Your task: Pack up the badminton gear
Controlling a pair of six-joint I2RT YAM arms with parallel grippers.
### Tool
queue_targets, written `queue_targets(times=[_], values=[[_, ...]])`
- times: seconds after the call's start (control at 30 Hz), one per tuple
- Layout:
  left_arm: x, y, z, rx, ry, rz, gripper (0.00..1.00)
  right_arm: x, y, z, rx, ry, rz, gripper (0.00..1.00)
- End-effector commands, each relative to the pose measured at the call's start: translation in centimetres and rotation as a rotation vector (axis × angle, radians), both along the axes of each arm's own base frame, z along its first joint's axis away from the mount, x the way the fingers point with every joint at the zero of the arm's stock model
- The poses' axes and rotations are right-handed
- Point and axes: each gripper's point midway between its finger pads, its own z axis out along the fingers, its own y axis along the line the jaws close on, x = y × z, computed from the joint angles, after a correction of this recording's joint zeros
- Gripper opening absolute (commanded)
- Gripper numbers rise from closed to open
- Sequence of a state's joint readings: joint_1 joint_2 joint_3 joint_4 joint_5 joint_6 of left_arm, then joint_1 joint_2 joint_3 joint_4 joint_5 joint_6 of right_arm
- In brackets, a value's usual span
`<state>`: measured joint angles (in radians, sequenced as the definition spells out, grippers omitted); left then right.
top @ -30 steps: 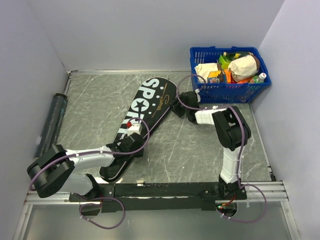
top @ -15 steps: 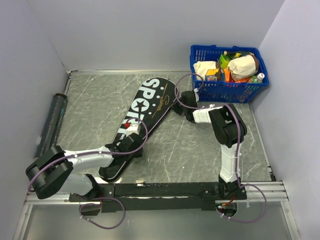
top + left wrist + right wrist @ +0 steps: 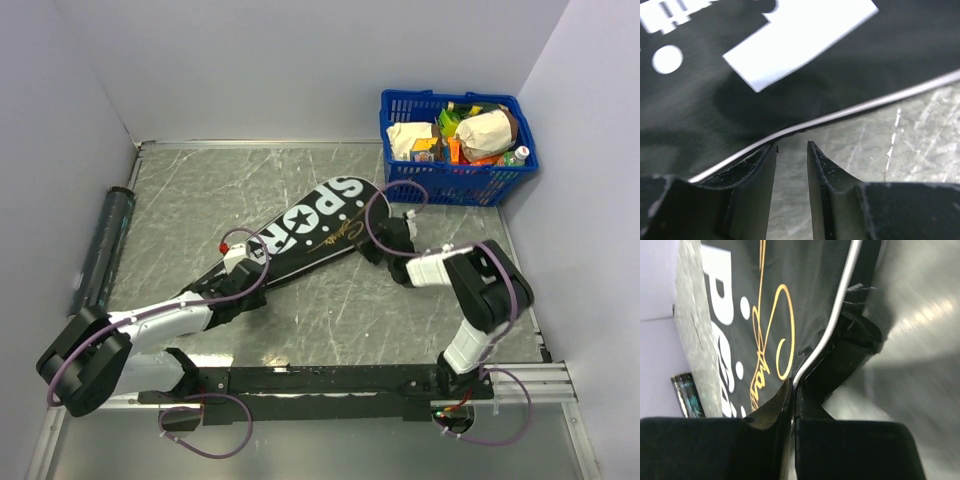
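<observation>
Swung round since 1 second ago, your black SPORT bag [image 3: 310, 225] now lies at a flatter slant across the middle of the table [image 3: 190, 185], its wide end carried toward the right edge. Along the left edge lies 1 dark tube [image 3: 103, 248]. Your left gripper [image 3: 791, 145] sits at the bag's narrow end, its 2 fingers apart, tips at the silver piping. Your right gripper [image 3: 792, 385] is pinched together on the piping at the wide end. The blue basket [image 3: 455, 185] stands in the far right corner.
</observation>
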<state>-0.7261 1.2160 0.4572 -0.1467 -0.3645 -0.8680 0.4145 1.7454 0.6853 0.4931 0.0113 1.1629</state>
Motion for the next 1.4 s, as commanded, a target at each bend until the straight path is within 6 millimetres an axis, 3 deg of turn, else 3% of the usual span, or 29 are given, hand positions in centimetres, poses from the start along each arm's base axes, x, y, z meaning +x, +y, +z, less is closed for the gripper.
queue_targets(times=[0.0, 0.03, 0.07, 0.13, 0.2, 0.23, 0.3, 0.37, 0.4, 0.47, 0.5, 0.53, 0.63, 0.73, 0.77, 0.8, 0.83, 0.93, 1.2, 1.33, 1.37], values=[[0.5, 1.9, 0.1, 0.019, -0.013, 0.086, 0.36, -4.6, -1.0, -0.5, -0.004, 0.030, 0.011, 0.00], [0.4, 1.9, 0.1, 0.017, -0.009, 0.081, 0.36, -5.1, -1.4, 0.3, -0.003, 0.008, 0.001, 0.00], [0.5, 1.8, 0.2, 0.014, -0.011, 0.082, 0.35, -6.8, -2.3, -1.0, -0.024, 0.039, -0.008, 0.00], [0.5, 1.5, 0.3, 0.011, -0.008, 0.063, 0.32, -8.1, -3.0, -0.5, -0.018, 0.019, -0.022, 0.00], [0.4, 0.7, 0.4, -0.020, -0.002, 0.029, 0.24, -10.3, -4.6, -2.1, -0.052, 0.062, -0.041, 0.00], [0.3, 0.4, 0.4, -0.029, -0.001, 0.011, 0.21, -10.6, -4.9, -1.2, -0.046, 0.036, -0.050, 0.00], [-0.6, -1.2, 0.7, -0.090, 0.018, -0.057, 0.13, -12.6, -6.8, -2.7, -0.108, 0.079, -0.080, 0.00], [-1.4, -3.0, 1.3, -0.153, 0.017, -0.127, 0.13, -13.0, -8.3, -1.9, -0.145, 0.048, -0.119, 0.00], [-2.4, -4.4, 2.0, -0.175, 0.009, -0.183, 0.12, -13.6, -9.0, -2.2, -0.177, 0.065, -0.128, 0.00], [-3.3, -6.0, 3.4, -0.198, 0.000, -0.228, 0.13, -13.5, -9.6, -0.7, -0.213, 0.026, -0.130, 0.00], [-4.6, -7.4, 4.6, -0.217, -0.018, -0.289, 0.15, -14.1, -10.4, -1.1, -0.258, 0.056, -0.131, 0.00], [-4.9, -8.5, 6.3, -0.246, -0.041, -0.314, 0.17, -13.4, -10.2, 0.4, -0.256, 0.024, -0.130, 0.00], [-6.5, -10.5, 10.2, -0.309, -0.101, -0.386, 0.18, -14.0, -10.4, 0.7, -0.303, 0.047, -0.085, 0.00], [-6.1, -9.9, 13.1, -0.312, -0.171, -0.377, 0.23, -14.6, -10.6, 0.7, -0.326, 0.070, -0.059, 0.00], [-5.7, -9.5, 13.5, -0.303, -0.197, -0.364, 0.27, -14.8, -10.6, 0.7, -0.334, 0.068, -0.045, 0.08], [-5.3, -9.1, 13.4, -0.267, -0.217, -0.357, 0.29, -14.9, -10.5, 0.9, -0.334, 0.064, -0.034, 0.20], [-4.7, -8.8, 13.6, -0.244, -0.239, -0.345, 0.29, -15.1, -10.4, 1.0, -0.336, 0.071, -0.020, 0.42], [-3.3, -8.9, 12.6, -0.156, -0.251, -0.363, 0.30, -15.3, -10.6, 2.0, -0.360, 0.056, 0.002, 0.59], [0.5, -10.3, 8.6, -0.042, -0.221, -0.388, 0.29, -17.4, -14.3, 4.6, -0.512, 0.086, -0.052, 0.64], [2.2, -10.4, 6.2, -0.039, -0.182, -0.387, 0.27, -17.7, -16.1, 4.5, -0.580, 0.148, -0.099, 0.64], [2.5, -9.8, 4.7, -0.015, -0.145, -0.378, 0.27, -17.7, -16.3, 4.2, -0.586, 0.169, -0.102, 0.64]])
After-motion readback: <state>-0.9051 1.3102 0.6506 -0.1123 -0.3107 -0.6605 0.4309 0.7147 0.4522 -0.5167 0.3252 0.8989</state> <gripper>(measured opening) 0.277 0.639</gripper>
